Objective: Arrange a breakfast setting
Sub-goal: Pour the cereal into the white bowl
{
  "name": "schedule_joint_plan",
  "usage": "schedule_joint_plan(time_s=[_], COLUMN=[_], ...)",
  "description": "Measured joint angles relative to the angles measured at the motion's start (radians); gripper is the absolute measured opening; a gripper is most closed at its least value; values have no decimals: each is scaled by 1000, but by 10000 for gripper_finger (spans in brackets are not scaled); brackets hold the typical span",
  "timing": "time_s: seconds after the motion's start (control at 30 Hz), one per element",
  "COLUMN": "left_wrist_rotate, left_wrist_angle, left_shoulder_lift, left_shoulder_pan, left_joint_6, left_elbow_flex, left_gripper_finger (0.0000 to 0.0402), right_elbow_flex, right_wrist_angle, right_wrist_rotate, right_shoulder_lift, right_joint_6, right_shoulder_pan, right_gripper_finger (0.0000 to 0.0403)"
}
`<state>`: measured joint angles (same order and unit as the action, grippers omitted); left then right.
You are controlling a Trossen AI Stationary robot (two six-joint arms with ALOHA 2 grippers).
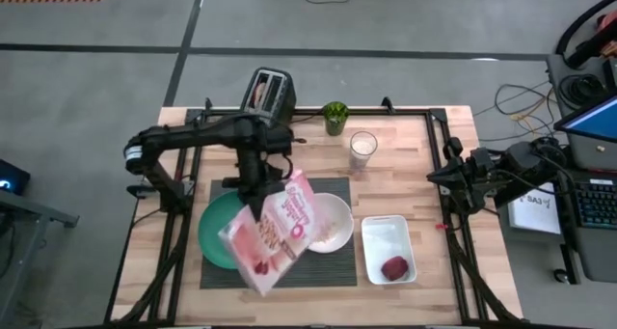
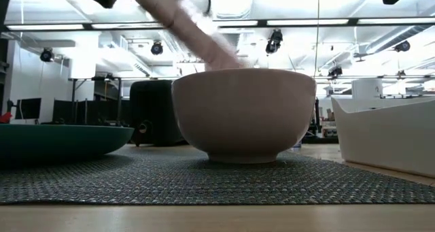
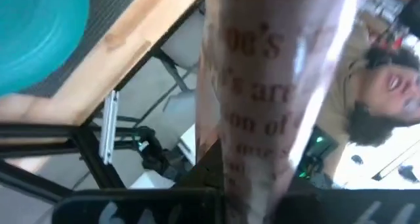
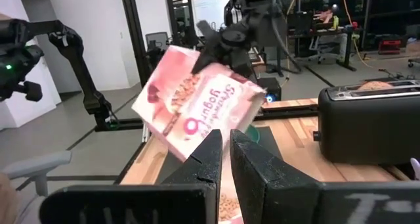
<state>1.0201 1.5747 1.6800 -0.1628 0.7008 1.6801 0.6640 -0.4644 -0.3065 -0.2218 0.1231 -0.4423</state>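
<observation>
We see the left tool [image 1: 260, 189] pinching the pink cereal box [image 1: 275, 231], held tilted in the air above the white bowl [image 1: 328, 223] and the round green plate [image 1: 220, 231], its lower corner reaching toward the near edge of the dark ribbed placemat [image 1: 333, 269]. Bowl and plate sit side by side on the mat, the white rectangular dish [image 1: 388, 247] just off the mat's right edge. The milk glass [image 1: 362, 148] and the black toaster [image 1: 270, 93] stand toward the far edge of the bench [image 1: 453, 213]. Our right tool [image 1: 436, 175] hangs at the bench's right edge, fingers pressed together, with bare wood between it and the dish.
</observation>
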Motion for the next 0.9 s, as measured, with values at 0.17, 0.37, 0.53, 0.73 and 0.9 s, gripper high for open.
schedule_joint_plan(time_s=[0.17, 0.37, 0.53, 0.73, 0.9], left_wrist_rotate=[-11, -12, -27, -68, -41], left_wrist_angle=[-10, -12, -3, 1, -1], left_shoulder_lift=[16, 13, 13, 7, 5], left_shoulder_pan=[6, 8, 3, -1, 20], left_joint_6=[-68, -111, -85, -26, -76], left_elbow_flex=[-3, -2, -1, -1, -3], left_gripper_finger=[0, 0, 0, 0, 0], right_elbow_flex=[0, 3, 3, 3, 3], right_wrist_angle=[1, 1, 1, 1, 0], right_wrist_rotate=[0, 0, 0, 0, 0], right_shoulder_lift=[0, 0, 0, 0, 0], right_joint_6=[7, 7, 8, 8, 8], right_shoulder_pan=[0, 0, 0, 0, 0], right_gripper_finger=[22, 22, 22, 22, 22])
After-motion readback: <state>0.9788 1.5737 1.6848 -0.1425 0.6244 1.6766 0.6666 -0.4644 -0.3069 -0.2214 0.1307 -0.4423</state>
